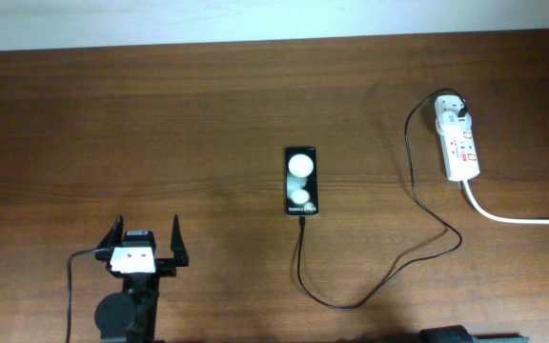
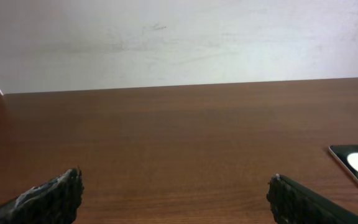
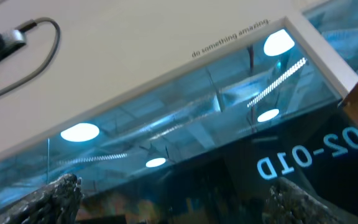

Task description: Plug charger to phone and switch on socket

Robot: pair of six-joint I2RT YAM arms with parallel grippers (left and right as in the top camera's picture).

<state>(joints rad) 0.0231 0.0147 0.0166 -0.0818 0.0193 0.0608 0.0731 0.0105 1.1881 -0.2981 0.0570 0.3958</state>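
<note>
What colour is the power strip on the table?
The power strip is white with small red marks; the overhead view shows it best.

Mostly black arms, one white block for contrast

The left arm's black two-finger gripper joins a white boxy wrist block with two dark dots. There's a round black joint housing and a thin black cable looping off the side. Close up, its rough dark finger pads look knobbly with greyish scuffs, and the right gripper has the same textured pads.
</note>
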